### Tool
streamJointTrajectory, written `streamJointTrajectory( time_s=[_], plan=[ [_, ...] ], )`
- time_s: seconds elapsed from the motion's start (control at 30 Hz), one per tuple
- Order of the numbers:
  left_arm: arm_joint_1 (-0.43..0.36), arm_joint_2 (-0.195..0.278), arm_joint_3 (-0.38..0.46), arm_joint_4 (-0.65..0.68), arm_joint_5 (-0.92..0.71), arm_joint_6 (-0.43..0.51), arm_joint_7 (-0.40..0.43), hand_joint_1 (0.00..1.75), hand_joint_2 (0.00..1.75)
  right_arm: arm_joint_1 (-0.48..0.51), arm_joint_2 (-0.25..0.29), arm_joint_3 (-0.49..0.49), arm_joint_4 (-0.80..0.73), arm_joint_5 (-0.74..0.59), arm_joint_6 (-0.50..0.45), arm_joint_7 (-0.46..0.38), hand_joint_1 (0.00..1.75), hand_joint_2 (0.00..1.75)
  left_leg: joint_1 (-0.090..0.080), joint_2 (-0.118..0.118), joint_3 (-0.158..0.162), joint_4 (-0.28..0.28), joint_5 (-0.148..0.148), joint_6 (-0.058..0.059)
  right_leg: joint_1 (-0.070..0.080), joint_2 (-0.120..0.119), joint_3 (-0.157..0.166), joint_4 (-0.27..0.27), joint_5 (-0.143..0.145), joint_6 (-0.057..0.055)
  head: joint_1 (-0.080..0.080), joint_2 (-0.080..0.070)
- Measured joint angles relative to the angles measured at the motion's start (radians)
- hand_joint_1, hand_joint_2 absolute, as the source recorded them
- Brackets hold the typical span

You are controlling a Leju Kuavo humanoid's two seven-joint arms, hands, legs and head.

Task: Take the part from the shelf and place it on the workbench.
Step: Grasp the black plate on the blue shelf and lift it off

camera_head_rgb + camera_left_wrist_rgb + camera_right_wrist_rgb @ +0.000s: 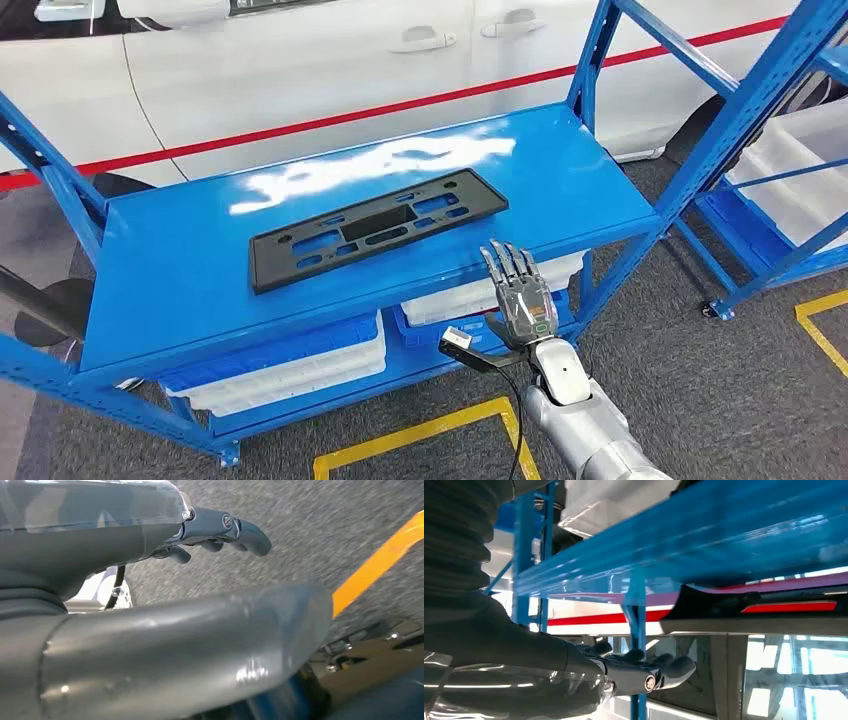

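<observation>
Black part [378, 229], a flat slotted plate, lying lengthwise on the blue shelf [180, 290] top near its middle, at about eleven o'clock from the right hand [520, 295], which hovers empty by the shelf's front edge with fingers straight and slightly spread, apart from the part. Reach stage by the look of it, grasp not yet made: next move calls for carrying the hand forward over the part's near edge and closing on that thin rim, awkward on something so flat. Left hand [220, 532] over grey floor, holding nothing, fingers loosely curled; no readable writing or brand anywhere.
</observation>
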Motion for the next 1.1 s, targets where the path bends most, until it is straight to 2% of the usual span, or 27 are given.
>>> streamJointTrajectory(
  time_s=[0.07, 0.1, 0.13, 0.17, 0.2, 0.23, 0.27, 0.3, 0.37, 0.4, 0.43, 0.47, 0.5, 0.53, 0.57, 0.6, 0.67, 0.7, 0.77, 0.83, 0.87, 0.9, 0.93, 1.0, 1.07, 1.1],
  plan=[
    [-0.004, 0.000, 0.000, 0.000, -0.001, 0.000, 0.000, 0.00, 0.00, 0.004, 0.002, 0.000, -0.004, 0.000, -0.001, 0.000, 0.00, 1.75, -0.005, 0.000, 0.016, -0.021, -0.031, 0.011, -0.003, 0.000, 0.007, -0.004, -0.003, 0.009, -0.001, 0.000],
    [-0.007, 0.001, 0.000, 0.000, -0.001, 0.000, 0.000, 0.00, 0.00, 0.006, 0.003, 0.000, -0.009, 0.000, -0.002, -0.001, 0.00, 1.75, -0.008, -0.001, 0.032, -0.041, -0.054, 0.021, -0.004, 0.000, 0.008, 0.004, 0.003, 0.016, -0.002, 0.000],
    [-0.008, 0.002, 0.001, 0.000, -0.002, 0.000, 0.001, 0.00, 0.00, 0.007, 0.005, 0.000, -0.016, 0.000, -0.003, -0.003, 0.00, 1.75, -0.008, -0.002, 0.051, -0.057, -0.076, 0.030, -0.006, 0.000, -0.006, 0.038, 0.023, 0.022, -0.004, 0.000],
    [-0.008, 0.003, 0.001, 0.000, -0.003, 0.000, 0.001, 0.00, 0.00, 0.009, 0.006, 0.000, -0.024, 0.001, -0.006, -0.007, 0.00, 1.75, -0.004, -0.003, 0.072, -0.070, -0.090, 0.038, -0.007, 0.000, -0.037, 0.098, 0.055, 0.027, -0.004, 0.000],
    [-0.007, 0.003, 0.002, 0.000, -0.004, 0.001, 0.002, 0.00, 0.00, 0.014, 0.007, 0.000, -0.036, 0.001, -0.009, -0.016, 0.00, 1.75, 0.000, -0.004, 0.097, -0.084, -0.099, 0.043, -0.008, 0.000, -0.089, 0.177, 0.087, 0.033, -0.001, 0.000],
    [-0.006, 0.003, 0.002, 0.000, -0.005, 0.002, 0.002, 0.00, 0.00, 0.027, 0.008, 0.000, -0.055, 0.001, -0.011, -0.030, 0.00, 1.75, 0.004, -0.005, 0.125, -0.096, -0.110, 0.045, -0.009, 0.000, -0.150, 0.256, 0.101, 0.040, 0.001, 0.000],
    [-0.005, 0.003, 0.003, 0.000, -0.004, 0.004, 0.001, 0.00, 0.00, 0.048, 0.008, -0.001, -0.083, -0.002, -0.014, -0.049, 0.00, 1.75, 0.007, -0.006, 0.152, -0.106, -0.121, 0.045, -0.009, -0.001, -0.210, 0.313, 0.089, 0.045, 0.005, 0.000],
    [-0.003, 0.003, 0.004, 0.000, -0.002, 0.006, 0.001, 0.00, 0.00, 0.073, 0.009, -0.003, -0.121, -0.008, -0.014, -0.071, 0.00, 1.75, 0.009, -0.008, 0.179, -0.114, -0.133, 0.044, -0.009, -0.001, -0.262, 0.343, 0.050, 0.048, 0.008, 0.000],
    [0.001, 0.003, 0.010, 0.000, 0.002, 0.009, 0.002, 0.00, 0.00, 0.132, 0.014, -0.003, -0.206, -0.021, -0.010, -0.106, 0.00, 1.75, 0.014, -0.010, 0.231, -0.123, -0.164, 0.038, -0.009, -0.002, -0.337, 0.331, -0.044, 0.048, 0.013, 0.000],
    [0.001, 0.003, 0.013, 0.000, 0.003, 0.009, 0.002, 0.00, 0.00, 0.158, 0.017, 0.001, -0.249, -0.027, -0.005, -0.113, 0.00, 1.75, 0.017, -0.009, 0.255, -0.125, -0.182, 0.034, -0.008, -0.002, -0.360, 0.294, -0.060, 0.047, 0.014, 0.000],
    [0.002, 0.002, 0.016, 0.000, 0.002, 0.010, 0.004, 0.00, 0.00, 0.183, 0.018, 0.008, -0.286, -0.031, 0.003, -0.113, 0.00, 1.75, 0.019, -0.007, 0.277, -0.126, -0.201, 0.029, -0.008, -0.003, -0.374, 0.242, -0.032, 0.046, 0.014, 0.000],
    [0.002, 0.002, 0.018, 0.001, 0.001, 0.010, 0.006, 0.00, 0.00, 0.205, 0.018, 0.017, -0.317, -0.034, 0.009, -0.109, 0.00, 1.75, 0.021, -0.004, 0.294, -0.126, -0.220, 0.023, -0.007, -0.002, -0.381, 0.177, 0.048, 0.044, 0.017, 0.000],
    [0.002, 0.002, 0.021, 0.001, 0.000, 0.011, 0.008, 0.00, 0.00, 0.221, 0.017, 0.028, -0.340, -0.035, 0.015, -0.104, 0.00, 1.75, 0.021, 0.000, 0.308, -0.124, -0.239, 0.018, -0.007, -0.002, -0.381, 0.120, 0.144, 0.040, 0.019, 0.000],
    [0.001, 0.002, 0.022, 0.001, -0.002, 0.011, 0.010, 0.00, 0.00, 0.234, 0.016, 0.039, -0.357, -0.036, 0.017, -0.100, 0.00, 1.75, 0.020, 0.005, 0.317, -0.123, -0.257, 0.013, -0.007, -0.002, -0.380, 0.083, 0.227, 0.034, 0.021, 0.000],
    [-0.001, 0.003, 0.024, 0.002, -0.003, 0.010, 0.012, 0.00, 0.00, 0.244, 0.017, 0.050, -0.372, -0.038, 0.016, -0.098, 0.00, 1.75, 0.019, 0.011, 0.326, -0.121, -0.268, 0.006, -0.006, 0.000, -0.378, 0.063, 0.283, 0.026, 0.023, 0.000],
    [-0.004, 0.003, 0.025, 0.002, -0.006, 0.010, 0.014, 0.00, 0.00, 0.251, 0.018, 0.062, -0.383, -0.042, 0.014, -0.098, 0.00, 1.75, 0.017, 0.014, 0.332, -0.117, -0.271, 0.000, -0.005, 0.001, -0.375, 0.062, 0.295, 0.016, 0.022, 0.000],
    [-0.009, 0.004, 0.026, 0.002, -0.011, 0.009, 0.016, 0.00, 0.00, 0.263, 0.024, 0.081, -0.395, -0.058, 0.011, -0.103, 0.00, 1.75, 0.017, 0.016, 0.336, -0.095, -0.267, -0.012, -0.005, 0.005, -0.365, 0.061, 0.290, -0.003, 0.020, 0.000],
    [-0.011, 0.004, 0.026, 0.002, -0.013, 0.009, 0.017, 0.00, 0.00, 0.267, 0.027, 0.089, -0.397, -0.069, 0.009, -0.110, 0.00, 1.75, 0.018, 0.014, 0.323, -0.066, -0.277, -0.016, -0.006, 0.006, -0.359, 0.059, 0.286, -0.012, 0.018, 0.000],
    [-0.015, 0.004, 0.027, 0.002, -0.014, 0.008, 0.019, 0.00, 0.00, 0.271, 0.035, 0.098, -0.406, -0.098, 0.007, -0.132, 0.00, 1.75, 0.019, 0.012, 0.266, 0.034, -0.336, -0.023, -0.003, 0.008, -0.355, 0.058, 0.281, -0.023, 0.015, 0.000],
    [-0.016, 0.004, 0.030, 0.002, -0.015, 0.008, 0.023, 0.00, 0.00, 0.257, 0.045, 0.102, -0.432, -0.135, 0.001, -0.148, 0.00, 1.75, 0.018, 0.012, 0.195, 0.138, -0.399, -0.025, 0.003, 0.008, -0.357, 0.061, 0.278, -0.028, 0.014, 0.000],
    [-0.016, 0.005, 0.031, 0.002, -0.017, 0.008, 0.026, 0.00, 0.00, 0.243, 0.049, 0.104, -0.450, -0.150, -0.002, -0.150, 0.00, 1.75, 0.016, 0.012, 0.177, 0.155, -0.406, -0.022, 0.008, 0.008, -0.358, 0.062, 0.277, -0.029, 0.013, 0.000],
    [-0.015, 0.005, 0.032, 0.002, -0.019, 0.008, 0.028, 0.00, 0.00, 0.228, 0.052, 0.108, -0.468, -0.161, -0.003, -0.150, 0.00, 1.75, 0.014, 0.012, 0.176, 0.140, -0.391, -0.014, 0.012, 0.007, -0.358, 0.064, 0.277, -0.031, 0.013, 0.000],
    [-0.014, 0.005, 0.033, 0.002, -0.020, 0.008, 0.030, 0.00, 0.00, 0.217, 0.053, 0.112, -0.484, -0.171, -0.001, -0.149, 0.00, 1.75, 0.008, 0.013, 0.193, 0.091, -0.358, -0.003, 0.018, 0.005, -0.357, 0.065, 0.278, -0.033, 0.013, 0.000],
    [-0.013, 0.006, 0.033, 0.002, -0.021, 0.008, 0.030, 0.00, 0.00, 0.207, 0.053, 0.126, -0.519, -0.204, 0.014, -0.151, 0.00, 1.75, -0.006, 0.017, 0.241, -0.033, -0.285, 0.029, 0.027, -0.006, -0.354, 0.067, 0.283, -0.036, 0.017, 0.000],
    [-0.013, 0.007, 0.035, 0.002, -0.022, 0.008, 0.030, 0.00, 0.00, 0.202, 0.052, 0.143, -0.560, -0.253, 0.029, -0.157, 0.00, 1.75, -0.021, 0.018, 0.263, -0.103, -0.245, 0.043, 0.023, -0.016, -0.352, 0.058, 0.292, -0.027, 0.022, 0.000],
    [-0.013, 0.007, 0.036, 0.002, -0.023, 0.008, 0.030, 0.00, 0.00, 0.200, 0.051, 0.152, -0.581, -0.271, 0.036, -0.161, 0.00, 1.75, -0.025, 0.015, 0.262, -0.114, -0.236, 0.044, 0.018, -0.019, -0.349, 0.051, 0.298, -0.019, 0.023, 0.000]
  ],
)
